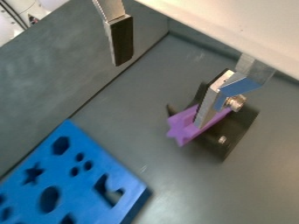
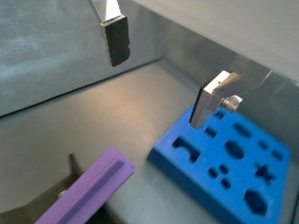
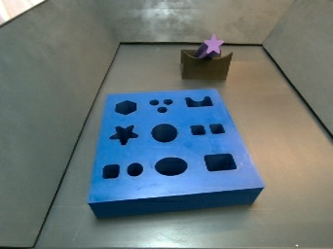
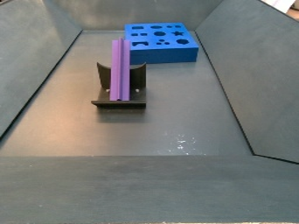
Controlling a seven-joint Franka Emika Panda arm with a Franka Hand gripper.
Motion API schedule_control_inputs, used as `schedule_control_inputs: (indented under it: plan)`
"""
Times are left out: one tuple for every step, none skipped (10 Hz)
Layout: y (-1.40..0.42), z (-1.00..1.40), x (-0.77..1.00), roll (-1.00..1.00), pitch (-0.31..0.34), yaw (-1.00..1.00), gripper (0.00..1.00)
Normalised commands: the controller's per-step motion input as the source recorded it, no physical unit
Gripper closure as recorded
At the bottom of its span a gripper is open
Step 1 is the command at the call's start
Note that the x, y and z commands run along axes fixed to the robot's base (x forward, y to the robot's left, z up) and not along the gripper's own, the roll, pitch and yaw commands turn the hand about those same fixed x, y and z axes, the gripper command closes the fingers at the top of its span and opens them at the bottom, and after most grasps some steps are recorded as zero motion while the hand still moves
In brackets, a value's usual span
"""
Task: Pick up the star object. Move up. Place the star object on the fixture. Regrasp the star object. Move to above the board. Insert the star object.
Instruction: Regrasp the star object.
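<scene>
The purple star object (image 4: 121, 68) lies across the notch of the dark fixture (image 4: 117, 103), tilted up against it. Both also show at the far end of the bin, the star object (image 3: 212, 45) on the fixture (image 3: 205, 66). My gripper (image 1: 163, 92) is open and empty, above the bin floor. One finger (image 1: 121, 39) hangs over the floor and the other hangs well above the star object (image 1: 181, 125), apart from it. In a wrist view the gripper (image 2: 158, 93) sits between the star object (image 2: 87, 192) and the blue board (image 2: 205, 188). The gripper is out of view in both side views.
The blue board (image 3: 176, 202) with its cut-out holes lies flat on the grey floor, well apart from the fixture; it also shows in a side view (image 4: 163, 56) and a wrist view (image 1: 65, 138). Sloped grey walls (image 3: 53, 107) ring the bin.
</scene>
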Motion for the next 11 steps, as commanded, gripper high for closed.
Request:
schedule_control_inputs:
  plan:
    - [-0.03, 0.02, -0.02, 1.0, -0.011, 0.01, 0.0]
    - [-0.02, 0.01, -0.02, 1.0, -0.015, 0.01, 0.0]
    - [-0.02, 0.0, -0.01, 1.0, -0.017, 0.01, 0.0]
    - [-0.02, 0.0, 0.0, 1.0, -0.02, 0.01, 0.0]
    - [-0.01, 0.0, 0.0, 1.0, -0.019, 0.01, 0.0]
    - [-0.02, 0.0, 0.0, 1.0, -0.013, 0.01, 0.0]
    - [-0.02, 0.0, 0.01, 1.0, -0.008, 0.02, 0.0]
    - [-0.02, -0.01, 0.02, 1.0, 0.001, 0.02, 0.0]
    - [-0.02, -0.01, 0.02, 1.0, 0.005, 0.02, 0.0]
    - [-0.03, 0.0, 0.03, 1.0, 0.019, 0.02, 0.0]
    - [-0.03, 0.0, 0.05, 1.0, 0.032, 0.03, 0.0]
